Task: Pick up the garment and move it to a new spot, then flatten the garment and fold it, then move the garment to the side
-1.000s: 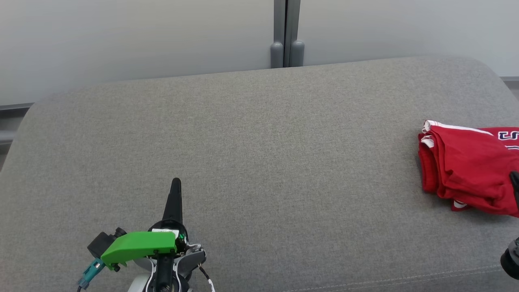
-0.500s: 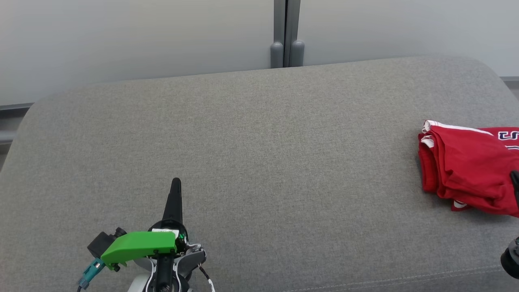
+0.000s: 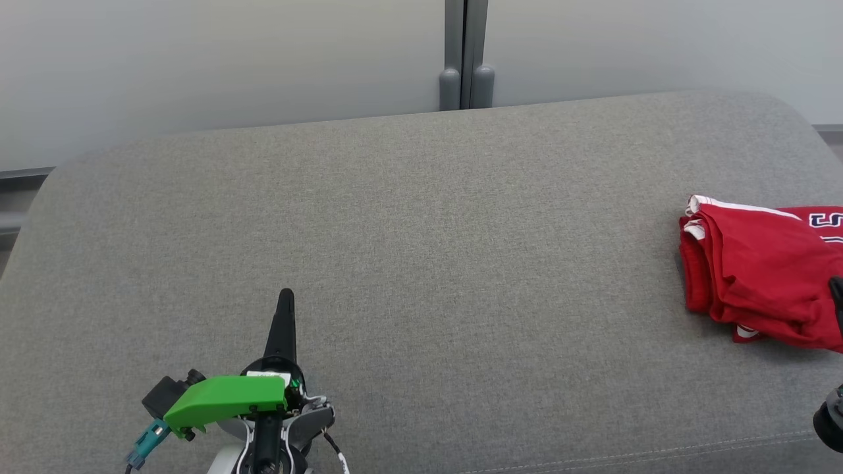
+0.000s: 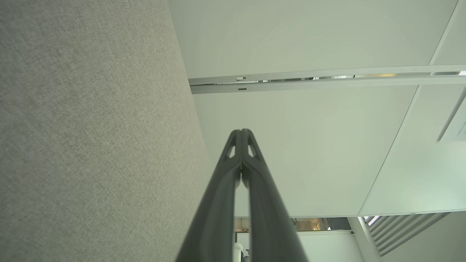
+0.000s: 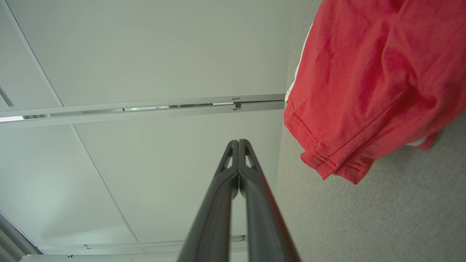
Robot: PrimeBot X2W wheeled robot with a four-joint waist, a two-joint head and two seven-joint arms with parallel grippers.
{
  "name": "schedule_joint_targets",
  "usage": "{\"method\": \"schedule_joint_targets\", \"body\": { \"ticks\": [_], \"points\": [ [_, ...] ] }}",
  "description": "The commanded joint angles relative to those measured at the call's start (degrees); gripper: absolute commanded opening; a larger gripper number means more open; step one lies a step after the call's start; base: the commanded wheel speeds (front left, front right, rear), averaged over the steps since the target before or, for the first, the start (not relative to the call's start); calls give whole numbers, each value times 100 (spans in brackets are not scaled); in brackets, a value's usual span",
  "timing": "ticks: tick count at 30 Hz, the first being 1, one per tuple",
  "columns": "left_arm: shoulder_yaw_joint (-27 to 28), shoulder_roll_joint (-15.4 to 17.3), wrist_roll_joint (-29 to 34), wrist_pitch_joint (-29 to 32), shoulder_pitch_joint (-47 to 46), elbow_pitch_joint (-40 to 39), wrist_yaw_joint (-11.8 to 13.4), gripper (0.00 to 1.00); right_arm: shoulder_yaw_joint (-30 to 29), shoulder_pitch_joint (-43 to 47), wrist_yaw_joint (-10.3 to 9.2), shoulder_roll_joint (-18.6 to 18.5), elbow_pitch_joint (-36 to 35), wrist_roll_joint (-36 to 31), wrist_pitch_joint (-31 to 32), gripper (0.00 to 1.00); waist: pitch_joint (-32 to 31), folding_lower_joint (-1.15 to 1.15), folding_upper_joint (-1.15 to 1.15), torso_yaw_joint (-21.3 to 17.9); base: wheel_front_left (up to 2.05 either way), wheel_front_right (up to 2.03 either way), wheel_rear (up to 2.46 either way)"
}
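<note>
The garment (image 3: 757, 270) is a red shirt with white trim, folded into a compact bundle at the right edge of the grey cushioned surface (image 3: 421, 250). In the right wrist view the garment (image 5: 367, 80) lies to the right of my right gripper (image 5: 239, 142), whose fingers are pressed together, empty and apart from the cloth. My left gripper (image 3: 286, 294) hovers at the lower left of the head view, shut and holding nothing; its tips (image 4: 241, 131) meet in the left wrist view.
A pale wall with a grey vertical post (image 3: 466, 59) runs behind the cushion's far edge. The cushion's front seam (image 3: 625, 454) lies close to me. A dark part of my right arm (image 3: 831, 421) shows at the lower right.
</note>
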Motion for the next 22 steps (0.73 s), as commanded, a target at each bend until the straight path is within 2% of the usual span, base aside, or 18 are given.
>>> {"method": "schedule_joint_targets", "body": {
  "ticks": [1,22],
  "points": [
    [-4,6,3,-10,-70,12,-35,0,-13,-41,2,-3,8,-18,36,0,0,0,0,0,0,0,0],
    [-3,7,3,-9,-70,11,-35,0,-27,-43,2,5,8,-34,40,0,0,0,0,0,0,0,0]
  ]
}}
